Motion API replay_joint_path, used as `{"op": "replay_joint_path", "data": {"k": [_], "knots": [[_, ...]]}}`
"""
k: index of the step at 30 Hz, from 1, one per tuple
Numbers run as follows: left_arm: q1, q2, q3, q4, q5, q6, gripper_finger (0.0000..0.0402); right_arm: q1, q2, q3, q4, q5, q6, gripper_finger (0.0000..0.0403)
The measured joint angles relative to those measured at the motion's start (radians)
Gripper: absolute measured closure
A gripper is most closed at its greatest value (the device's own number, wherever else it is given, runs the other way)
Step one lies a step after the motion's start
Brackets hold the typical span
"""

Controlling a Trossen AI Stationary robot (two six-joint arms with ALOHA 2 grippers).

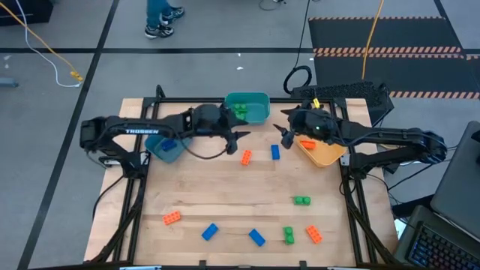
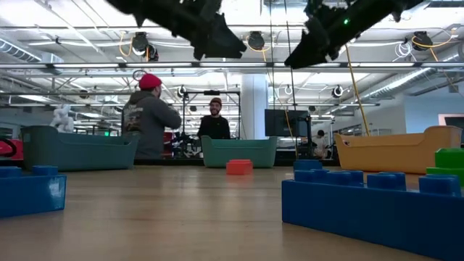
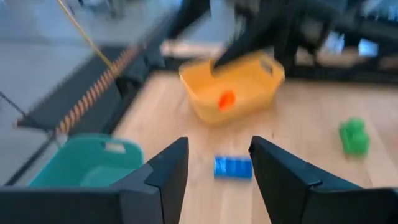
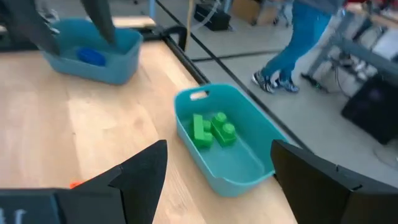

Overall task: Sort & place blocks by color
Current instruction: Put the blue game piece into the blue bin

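Observation:
Several small studded bricks lie flat on the wooden table: an orange one and a blue one mid-table, and green, orange and blue ones nearer the front edge. My left gripper is open and empty, above the table beside the teal bin. In its wrist view the blue brick shows between its fingers, farther off. My right gripper is open and empty, just left of the orange-yellow bin.
The teal bin holds green bricks. The blue bin at the left holds a blue brick. The orange-yellow bin holds an orange brick. People stand beyond the table's far edge. Bare wood lies mid-table.

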Motion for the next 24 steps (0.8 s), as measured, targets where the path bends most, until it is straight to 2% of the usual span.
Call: {"op": "replay_joint_path", "data": {"k": [4, 7, 10, 15, 18, 24], "knots": [[0.010, -0.027, -0.136, 0.215, -0.001, -0.045, 0.0227, -0.029, 0.093, -0.008, 0.026, -0.005, 0.004, 0.0124], [0.024, -0.029, -0.170, 0.221, -0.002, -0.052, 0.0227, -0.051, 0.161, -0.009, 0.057, -0.009, 0.015, 0.0124], [0.031, -0.029, -0.175, 0.202, -0.002, -0.056, 0.0227, -0.069, 0.215, -0.006, 0.084, -0.063, 0.053, 0.0124], [0.033, -0.029, -0.175, 0.176, -0.002, -0.053, 0.0227, -0.070, 0.271, -0.004, 0.048, -0.116, 0.134, 0.0124], [0.032, -0.029, -0.175, 0.181, -0.002, 0.000, 0.0227, -0.059, 0.307, 0.019, -0.067, -0.156, 0.179, 0.0124], [0.058, -0.035, -0.174, 0.264, 0.000, -0.030, 0.0227, -0.004, 0.390, 0.126, -0.344, -0.160, 0.317, 0.0124]]}}
